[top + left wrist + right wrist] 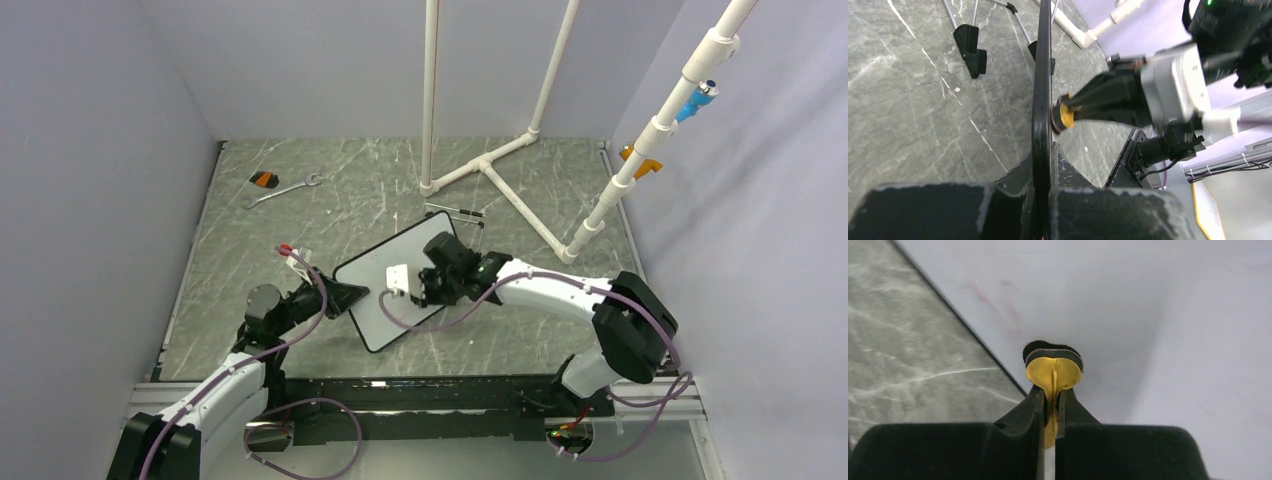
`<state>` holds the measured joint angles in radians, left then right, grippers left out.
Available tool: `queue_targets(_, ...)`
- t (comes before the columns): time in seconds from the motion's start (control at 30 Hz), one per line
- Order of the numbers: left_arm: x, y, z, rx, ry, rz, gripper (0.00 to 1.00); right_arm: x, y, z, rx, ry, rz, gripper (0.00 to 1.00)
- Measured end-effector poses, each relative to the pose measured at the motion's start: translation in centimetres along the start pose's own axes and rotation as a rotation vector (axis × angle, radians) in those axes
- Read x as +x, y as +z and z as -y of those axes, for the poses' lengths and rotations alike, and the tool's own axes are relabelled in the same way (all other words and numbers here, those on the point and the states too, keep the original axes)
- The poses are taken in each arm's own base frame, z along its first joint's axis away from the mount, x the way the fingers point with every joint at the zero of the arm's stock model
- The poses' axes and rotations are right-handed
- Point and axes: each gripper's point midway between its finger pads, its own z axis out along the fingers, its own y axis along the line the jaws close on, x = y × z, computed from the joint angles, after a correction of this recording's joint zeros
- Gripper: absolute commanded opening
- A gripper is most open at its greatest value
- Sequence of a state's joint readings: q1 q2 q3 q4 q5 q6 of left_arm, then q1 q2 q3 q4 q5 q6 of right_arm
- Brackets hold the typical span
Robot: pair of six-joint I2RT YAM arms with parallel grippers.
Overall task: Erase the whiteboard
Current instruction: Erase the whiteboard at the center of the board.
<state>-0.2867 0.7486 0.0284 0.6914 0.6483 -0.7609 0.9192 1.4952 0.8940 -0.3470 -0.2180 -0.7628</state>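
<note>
No text is legible; the whiteboard (1148, 315) shows only faint red smears

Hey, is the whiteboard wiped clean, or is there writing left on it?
Nearly clean: the whiteboard shows only faint red smears near the small yellow-backed eraser held in the right end effector.

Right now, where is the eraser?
In the right wrist view, the small yellow eraser is pinched in the jaws of the right gripper, its black pad against the whiteboard near its frame edge.
</note>
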Motion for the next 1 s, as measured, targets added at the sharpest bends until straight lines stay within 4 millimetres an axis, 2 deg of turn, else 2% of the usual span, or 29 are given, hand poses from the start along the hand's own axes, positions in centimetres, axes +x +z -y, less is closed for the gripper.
queue_targets(0.07, -0.1, 0.0, -0.1, -0.006, 0.000, 0.005, 0.00, -0.1, -0.5, 1.8, 0.034, 0.060, 0.014, 0.00)
queue_targets(0.13, -0.2, 0.1, -0.2, -0.013, -0.003, 0.011, 0.00, 0.3, -1.7, 5.1, 0.111, 0.130, 0.029, 0.00)
queue_targets(0.17, -0.3, 0.1, -0.2, -0.015, -0.008, 0.013, 0.00, 0.8, -2.6, 7.4, 0.177, 0.171, 0.039, 0.00)
queue_targets(0.23, -0.4, 0.1, -0.2, -0.017, -0.015, 0.013, 0.00, 1.5, -3.7, 10.4, 0.272, 0.217, 0.053, 0.00)
queue_targets(0.3, -0.4, 0.1, -0.2, -0.017, -0.019, 0.013, 0.00, 2.2, -4.5, 12.2, 0.337, 0.249, 0.060, 0.00)
queue_targets(0.37, -0.4, 0.1, -0.2, -0.018, -0.023, 0.014, 0.00, 2.1, -4.3, 12.2, 0.343, 0.254, 0.068, 0.00)
queue_targets(0.43, -0.4, 0.1, -0.2, -0.023, -0.035, 0.015, 0.00, 1.0, -3.5, 11.0, 0.318, 0.225, 0.081, 0.00)
queue_targets(0.5, -0.4, 0.1, -0.3, -0.028, -0.045, 0.016, 0.00, -1.1, -2.5, 9.0, 0.262, 0.172, 0.107, 0.00)
queue_targets(0.63, 0.1, 0.1, 0.0, -0.007, -0.051, -0.010, 0.00, -7.1, -0.6, 2.6, 0.061, 0.044, 0.188, 0.00)
queue_targets(0.67, 0.4, 0.1, 0.3, 0.005, -0.055, -0.024, 0.00, -8.7, -0.4, 1.4, 0.011, 0.028, 0.209, 0.00)
queue_targets(0.7, 0.6, 0.1, 0.5, 0.015, -0.056, -0.034, 0.00, -9.5, -0.3, 1.1, -0.007, 0.029, 0.218, 0.00)
queue_targets(0.77, 0.7, 0.1, 0.5, 0.019, -0.058, -0.039, 0.00, -10.9, -0.4, 1.8, -0.010, 0.055, 0.238, 0.00)
queue_targets(0.87, 0.7, 0.0, 0.4, 0.012, -0.071, -0.039, 0.00, -11.4, -1.3, 5.2, 0.053, 0.160, 0.261, 0.00)
queue_targets(0.93, 0.7, 0.0, 0.3, 0.004, -0.088, -0.039, 0.00, -10.4, -2.4, 8.7, 0.135, 0.250, 0.270, 0.00)
queue_targets(1.0, 0.7, 0.0, 0.2, -0.005, -0.106, -0.037, 0.00, -8.2, -3.4, 11.9, 0.222, 0.332, 0.260, 0.00)
